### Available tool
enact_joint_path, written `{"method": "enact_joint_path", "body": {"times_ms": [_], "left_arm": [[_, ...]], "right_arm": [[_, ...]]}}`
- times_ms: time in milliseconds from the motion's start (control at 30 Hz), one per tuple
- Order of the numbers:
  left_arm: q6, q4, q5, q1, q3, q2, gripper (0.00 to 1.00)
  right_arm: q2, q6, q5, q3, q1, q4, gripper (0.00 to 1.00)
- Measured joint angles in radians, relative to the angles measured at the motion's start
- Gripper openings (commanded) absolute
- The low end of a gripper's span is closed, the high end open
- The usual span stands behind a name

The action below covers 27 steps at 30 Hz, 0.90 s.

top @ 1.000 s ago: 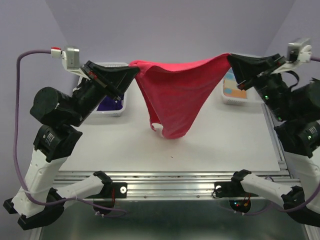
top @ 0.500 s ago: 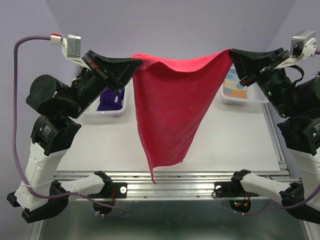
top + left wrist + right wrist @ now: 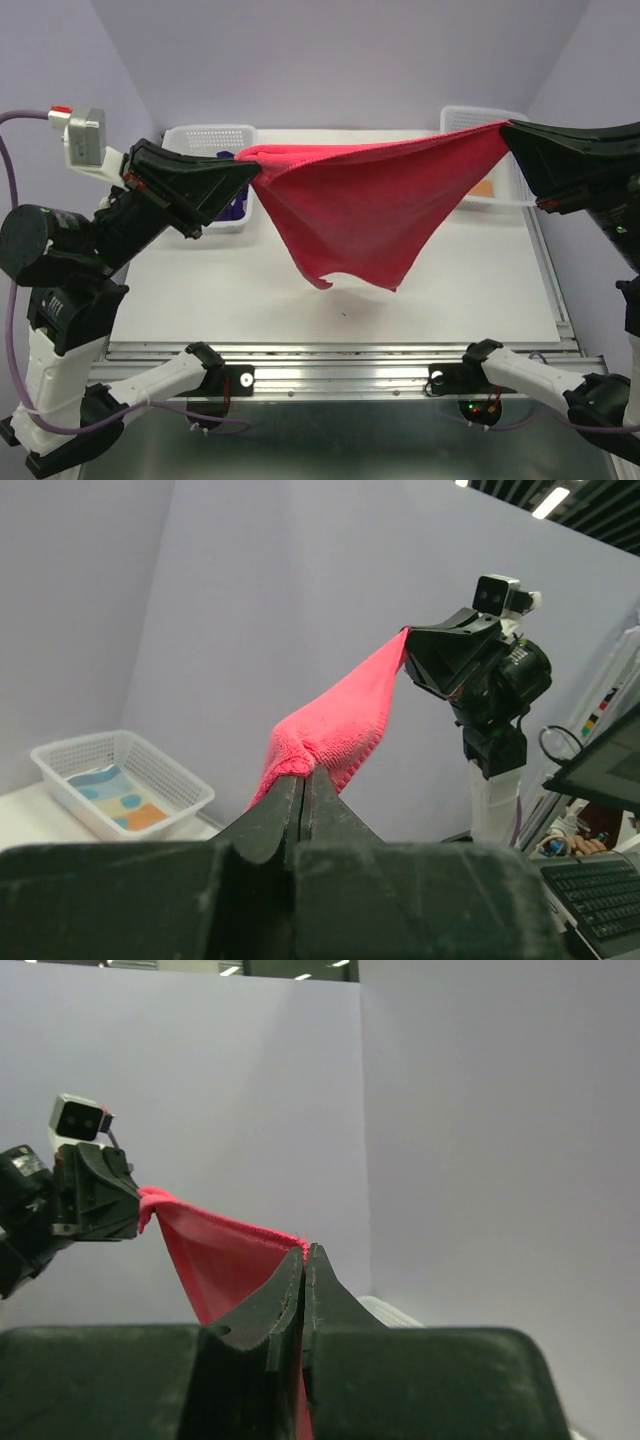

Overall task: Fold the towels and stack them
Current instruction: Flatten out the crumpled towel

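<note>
Pink towel (image 3: 370, 200): we see it hanging stretched above the bench (image 3: 200, 290).
Left jaws: pinching one corner.
Right jaws: pinching another.

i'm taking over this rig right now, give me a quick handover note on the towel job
Left hand: shut on one top corner of the plain magenta-pink square towel.
Right hand: shut on the other top corner. The towel is stretched between them in the air above the white table, lower part hanging loose, unfolded.
Dark purple towel: in the white mesh basket at back left.
Light blue towel with orange blotches: in the white mesh basket at back right.
Done: nothing folded or stacked.
Left: lay down and fold the pink towel, fold the other two, stack all three.
</note>
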Motion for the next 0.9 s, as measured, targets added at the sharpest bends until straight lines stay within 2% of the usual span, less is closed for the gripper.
{"method": "enact_joint_path", "body": {"times_ms": [267,533,733,900], "left_arm": [[-0.051,0.058,0.081,0.000,-0.018,-0.042,0.00],[-0.061,0.077,0.086,0.000,-0.081,-0.043,0.00],[-0.034,0.083,-0.027,0.000,-0.173,-0.039,0.00],[-0.005,0.092,-0.166,0.031,-0.255,0.020,0.00]], "right_arm": [[-0.029,0.058,-0.095,0.048,0.000,0.000,0.01],[-0.022,0.068,-0.097,0.045,0.000,-0.004,0.01],[-0.023,0.019,0.056,-0.061,0.000,0.029,0.01],[0.021,-0.059,0.335,-0.262,0.000,0.114,0.01]]}}
